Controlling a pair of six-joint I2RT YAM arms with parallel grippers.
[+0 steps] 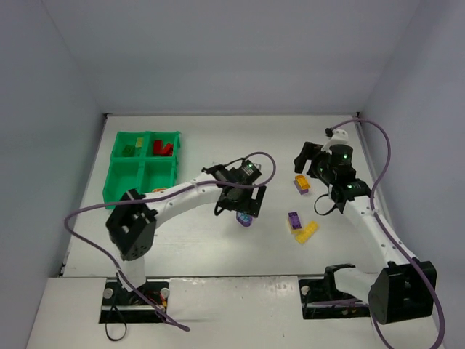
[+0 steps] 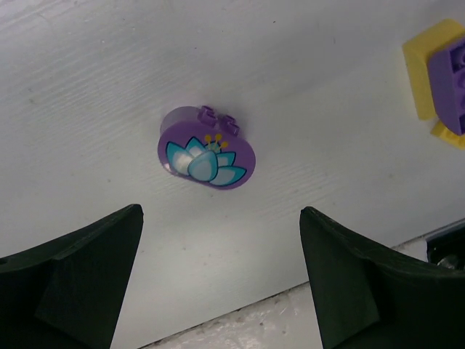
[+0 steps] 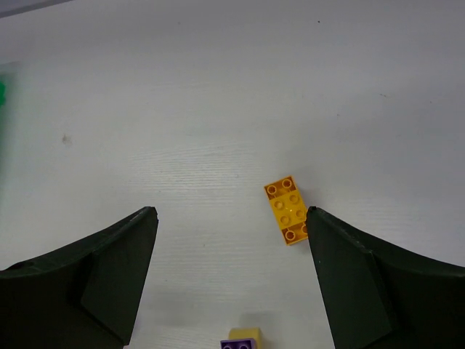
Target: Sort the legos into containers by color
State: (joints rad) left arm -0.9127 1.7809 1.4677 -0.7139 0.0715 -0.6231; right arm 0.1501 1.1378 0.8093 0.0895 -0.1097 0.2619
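Left pincer [image 2: 221, 212] hangs wide open and empty over the oval purple plastic lego with a lotus print [image 2: 207, 153], lying mid-frame just beyond its tips, well apart from the green four-compartment tray [image 1: 120, 190] at upper left; closing off-centre could squirt that rounded piece sideways

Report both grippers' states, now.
Left gripper: open, holding nothing; oval purple piece lies loose ahead of it.
Right gripper: open, holding nothing; orange brick lies loose.
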